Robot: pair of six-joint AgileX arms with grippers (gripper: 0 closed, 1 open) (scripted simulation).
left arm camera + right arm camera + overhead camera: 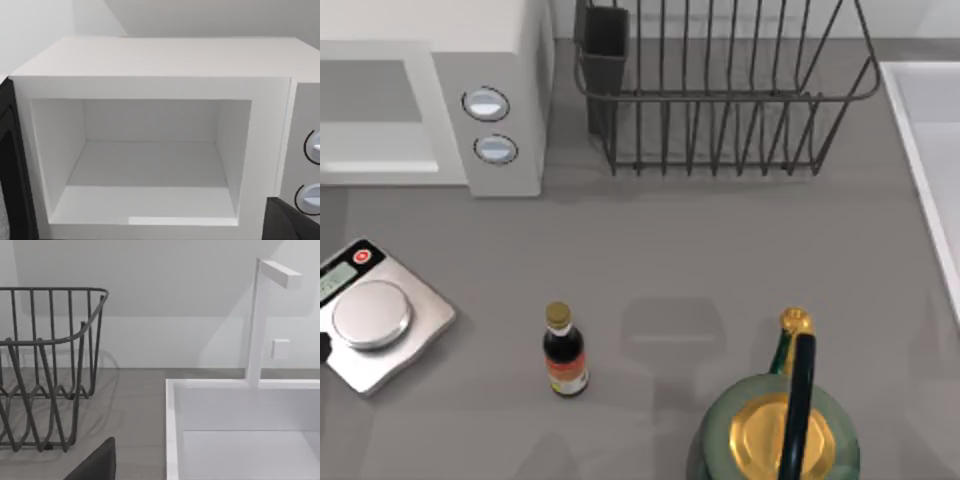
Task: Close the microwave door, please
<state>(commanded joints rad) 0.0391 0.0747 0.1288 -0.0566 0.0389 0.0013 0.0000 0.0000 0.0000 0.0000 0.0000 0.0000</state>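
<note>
At far left, the boxy white microwave (430, 90) gapes; gripper states: cannot tell.

scale (375, 320): a small display strip and a red round button sit at its far left corner; no digits or letters can be read on either
bottle (565, 352): a yellow and red label wraps its lower body; no words can be made out on it
microwave (505, 60): two round knobs on the control panel at its right side; no numbers or marks can be read around them
kettle (782, 430): green body with a gold lid, near right of the table; no brand or sign on it
readable text overall: none
</note>
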